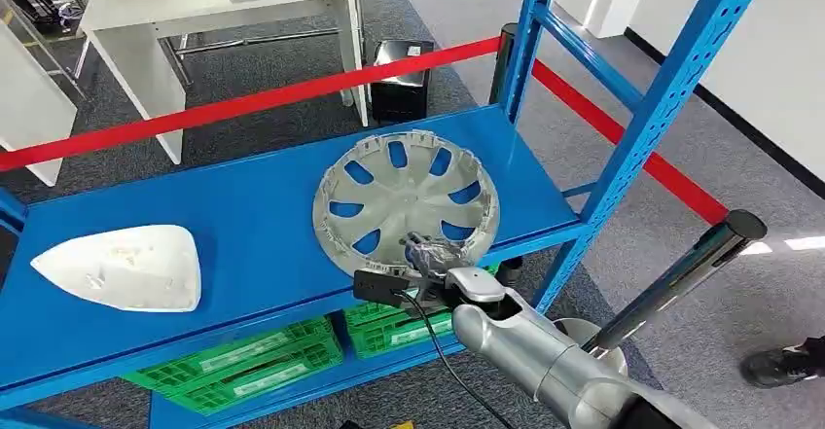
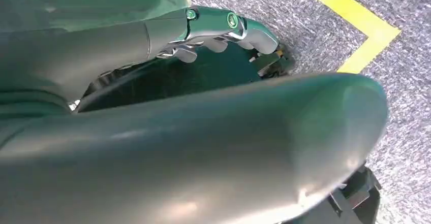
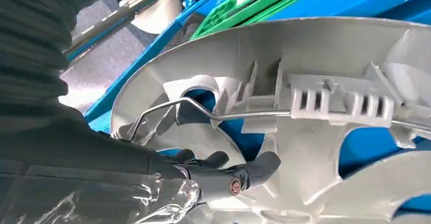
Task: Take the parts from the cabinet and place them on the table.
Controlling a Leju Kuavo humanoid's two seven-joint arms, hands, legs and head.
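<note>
Blue shelf (image 1: 243, 215), hubcap (image 1: 406, 202) mid-frame at its front edge. Your right hand (image 1: 428, 254) fingers (image 3: 254, 167) look hooked over its rim, grip unclear. Light, stiff, brittle plastic, so grab the rim.

A silver-grey wheel hubcap (image 1: 406, 202) with oval cut-outs lies inner side up on the blue shelf (image 1: 253, 225), toward its right end, its near edge slightly overhanging. A white mirror housing (image 1: 125, 267) rests well apart at the left.
</note>
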